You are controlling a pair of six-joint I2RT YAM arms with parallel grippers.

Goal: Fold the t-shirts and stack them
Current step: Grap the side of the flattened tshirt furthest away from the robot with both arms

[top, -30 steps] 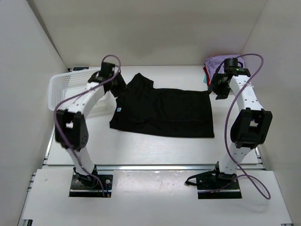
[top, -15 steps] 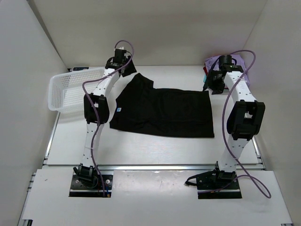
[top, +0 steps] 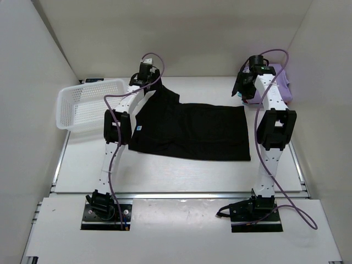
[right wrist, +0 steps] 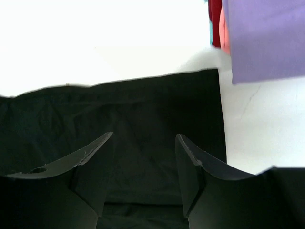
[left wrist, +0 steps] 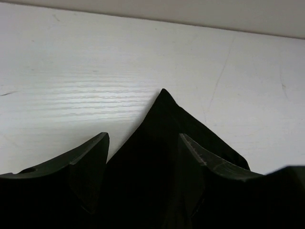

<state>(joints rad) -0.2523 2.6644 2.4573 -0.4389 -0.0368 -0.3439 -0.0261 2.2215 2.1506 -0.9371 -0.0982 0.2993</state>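
The large black t-shirt lies spread flat in the middle of the table. My left gripper hovers over its far-left sleeve. In the left wrist view the left gripper is open, and the pointed tip of the black sleeve lies between its fingers. My right gripper is by the shirt's far-right corner. There the right gripper stands open above the black cloth, gripping nothing. A folded lavender t-shirt lies over red and teal edges at the back right.
A white mesh basket stands at the back left, beside the left arm. The folded stack sits against the right wall. The back wall runs just beyond both grippers.
Both arms have stretched toward the back of the table. The left gripper swung from the basket side to the sleeve and opened wider. The right gripper came down toward the far-right corner.
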